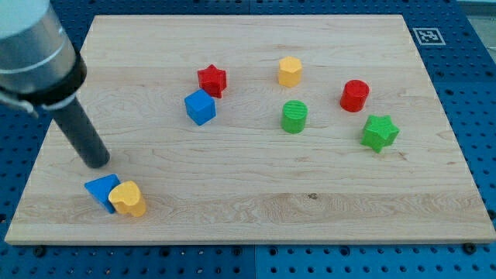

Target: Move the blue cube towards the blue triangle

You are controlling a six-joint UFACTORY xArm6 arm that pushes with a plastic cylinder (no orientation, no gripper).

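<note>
Wooden board (pixel 256 205) on a blue pegboard carries my tip (pixel 97 163), grasping nothing, just above the blue triangle (pixel 101 190), which touches a yellow heart (pixel 129 200). Up and to the view's right, well apart, sits the blue cube (pixel 201 107), just beside a red star (pixel 211 80)

The arm (pixel 35 54) above my tip (pixel 97 163) is cut off by the view's top and left edges. Beside my tip, the yellow heart (pixel 129 200) hides part of the blue triangle (pixel 101 188).
</note>
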